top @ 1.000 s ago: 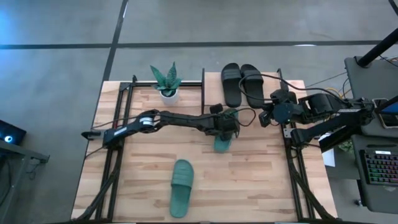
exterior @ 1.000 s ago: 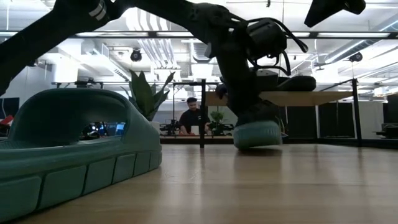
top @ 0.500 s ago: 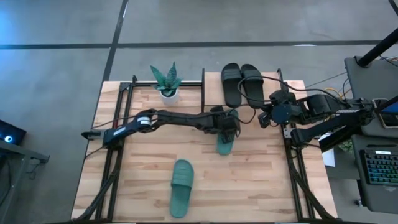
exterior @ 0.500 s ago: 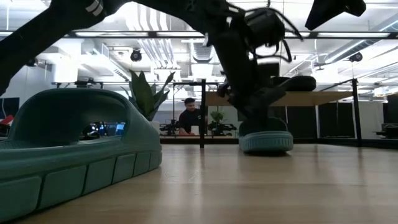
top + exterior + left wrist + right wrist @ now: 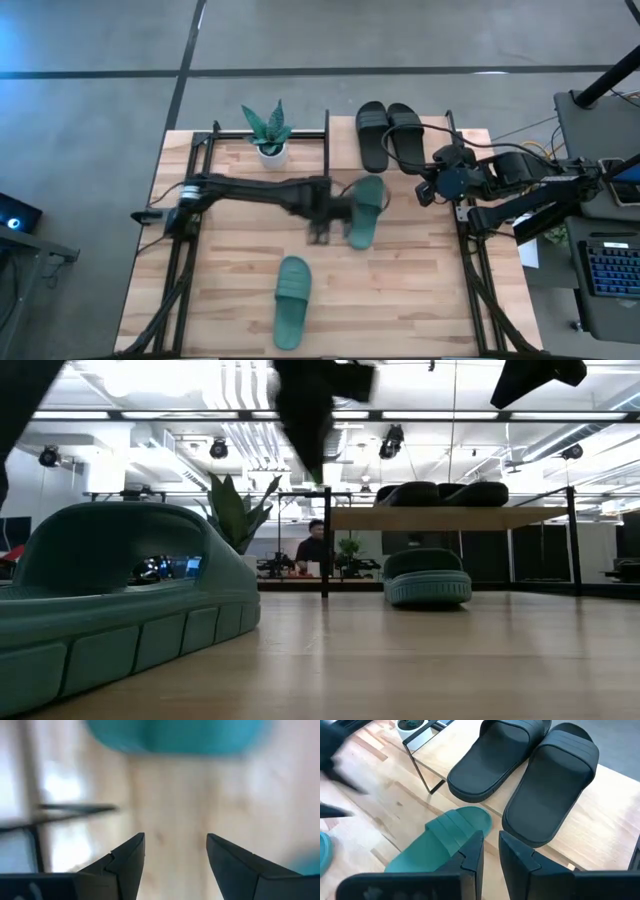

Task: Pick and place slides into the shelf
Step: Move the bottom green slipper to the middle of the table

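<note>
One teal slide (image 5: 365,210) lies flat on the tabletop at the near edge of the shelf (image 5: 345,160). In the low view the slide (image 5: 427,575) shows below the shelf's top board (image 5: 450,517). The black pair (image 5: 388,135) rests sole down on that board. The other teal slide (image 5: 292,300) lies near the front edge. My left gripper (image 5: 335,215) is open and empty, just left of the first slide, which shows ahead of it (image 5: 175,735). My right gripper (image 5: 422,190) is shut and hovers at the shelf's right end.
A potted plant (image 5: 268,135) stands at the far edge, left of the shelf. Black frame bars (image 5: 190,250) run along the table's left and right sides. Bare wood lies between the two teal slides. A person (image 5: 312,550) sits far behind the table.
My left gripper has set the teal slide down flat at the shelf's near edge and let go of it. It has then drawn back toward the table's left edge and risen. The slide stays where it was put.
</note>
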`<move>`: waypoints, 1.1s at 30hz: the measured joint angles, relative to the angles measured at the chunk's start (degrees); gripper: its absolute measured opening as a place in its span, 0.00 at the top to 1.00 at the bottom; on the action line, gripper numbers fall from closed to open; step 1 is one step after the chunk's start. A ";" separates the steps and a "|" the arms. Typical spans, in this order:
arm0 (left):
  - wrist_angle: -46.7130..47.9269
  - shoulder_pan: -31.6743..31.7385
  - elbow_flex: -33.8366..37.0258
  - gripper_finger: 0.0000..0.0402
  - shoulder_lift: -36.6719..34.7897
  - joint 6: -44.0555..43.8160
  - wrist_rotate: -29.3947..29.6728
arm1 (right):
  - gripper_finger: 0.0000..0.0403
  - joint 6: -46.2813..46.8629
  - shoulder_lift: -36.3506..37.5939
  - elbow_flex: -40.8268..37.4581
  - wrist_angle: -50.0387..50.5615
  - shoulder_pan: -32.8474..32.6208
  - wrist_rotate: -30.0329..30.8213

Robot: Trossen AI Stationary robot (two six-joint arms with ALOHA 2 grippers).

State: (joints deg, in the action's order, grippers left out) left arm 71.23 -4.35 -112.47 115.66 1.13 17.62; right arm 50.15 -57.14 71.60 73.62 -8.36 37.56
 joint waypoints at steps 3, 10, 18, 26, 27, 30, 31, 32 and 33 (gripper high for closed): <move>-1.64 -4.51 7.26 0.51 -6.49 0.04 -3.87 | 0.87 -1.40 -0.02 -0.23 -0.11 0.00 0.02; -8.10 -21.06 21.51 0.51 -16.94 -5.29 -1.42 | 0.87 -4.63 -0.02 -0.77 -0.12 0.00 0.04; -15.15 -33.33 24.99 0.52 -14.05 -19.21 3.45 | 0.87 -6.69 -0.06 -1.37 -0.26 0.00 0.17; -15.04 -34.17 24.68 0.52 -7.36 -28.08 4.31 | 0.87 -6.71 -0.04 -1.58 -0.41 0.00 0.24; -14.71 -34.17 24.75 0.52 -6.95 -28.93 5.45 | 0.87 -6.71 -0.04 -1.58 -0.41 0.00 0.24; -14.78 -34.17 24.75 0.52 -6.01 -29.33 9.00 | 0.87 -6.71 -0.04 -1.58 -0.41 0.00 0.22; -14.78 -34.09 24.75 0.52 -5.62 -29.35 9.47 | 0.87 -6.71 -0.04 -1.58 -0.41 0.00 0.20; -14.95 -33.89 24.75 0.52 -5.25 -29.37 9.42 | 0.87 -6.71 -0.04 -1.58 -0.41 0.00 0.20; -15.04 -33.82 24.75 0.52 -4.66 -29.39 9.34 | 0.87 -6.69 -0.04 -1.58 -0.41 0.00 0.18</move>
State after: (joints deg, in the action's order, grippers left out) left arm 56.19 -38.17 -87.72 111.00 -28.27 26.96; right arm 43.46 -57.19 70.02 73.21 -8.36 37.74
